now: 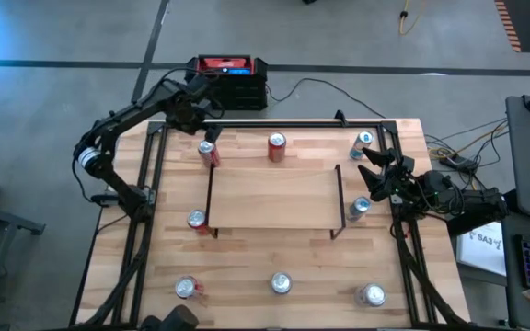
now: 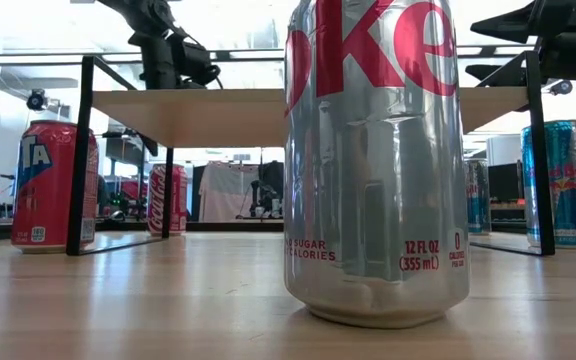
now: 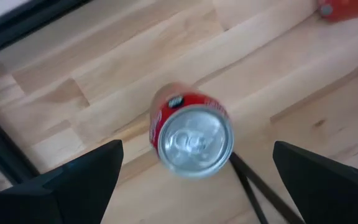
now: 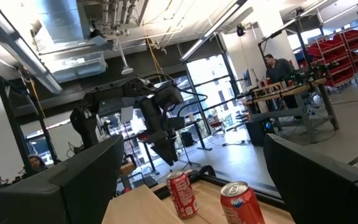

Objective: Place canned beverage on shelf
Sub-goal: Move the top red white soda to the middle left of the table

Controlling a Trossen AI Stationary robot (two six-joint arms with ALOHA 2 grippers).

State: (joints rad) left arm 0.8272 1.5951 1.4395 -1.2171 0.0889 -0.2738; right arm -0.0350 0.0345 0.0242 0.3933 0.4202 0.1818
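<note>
From above, the shelf [image 1: 274, 198] sits mid-worktop [image 1: 274, 257], a light-wood board on thin black legs, nothing on its top. Cans ring it: a red one [image 1: 209, 153] off the shelf's far-left corner, another red one [image 1: 277, 146] behind the far edge, a blue one [image 1: 363, 142] far right, a blue one [image 1: 360, 208] at the right end, a can [image 1: 197, 220] at the left end, and three along the near edge [image 1: 187, 288] [image 1: 281, 283] [image 1: 370, 295]. Left hand [image 1: 201, 130] hovers over the far-left red can, fingers spread. Right hand [image 1: 375, 175] hangs off the shelf's right end, fingers spread, holding nothing. A black-and-red box [image 1: 228, 78] lies on the floor beyond the worktop.

Low view: a silver diet cola can [image 2: 376, 160] fills the middle, upright, close to the lens. Shelf board [image 2: 218, 110] spans behind it. A red can [image 2: 53, 185] stands left by a shelf leg, a blue can [image 2: 565, 180] right.

Left wrist view: the red can [image 3: 191, 134] stands upright between the two spread fingers [image 3: 82, 183], untouched; a shelf leg runs just beside it.

Right wrist view: fingers [image 4: 73, 180] spread, nothing between them. Two red cans [image 4: 182, 193] [image 4: 241, 202] stand beyond, the left arm [image 4: 148, 115] above them. A person [image 4: 278, 68] stands far back in the room.
</note>
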